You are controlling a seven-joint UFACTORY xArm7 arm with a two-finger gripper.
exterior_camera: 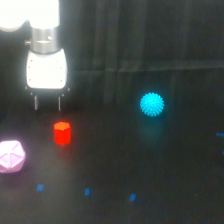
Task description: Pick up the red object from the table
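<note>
The red object (62, 133) is a small bright red-orange faceted block standing on the black table (150, 170) at the exterior view's left. My gripper (47, 103) hangs from a white body above it and slightly toward the view's left, its two thin fingers pointing down and spread apart with nothing between them. The fingertips end a short way above the block's top and do not touch it.
A spiky cyan ball (152, 104) sits to the exterior view's right of the gripper. A pale pink faceted polyhedron (11, 156) lies at the left edge, near the red block. Small blue marks (87, 191) dot the table's front.
</note>
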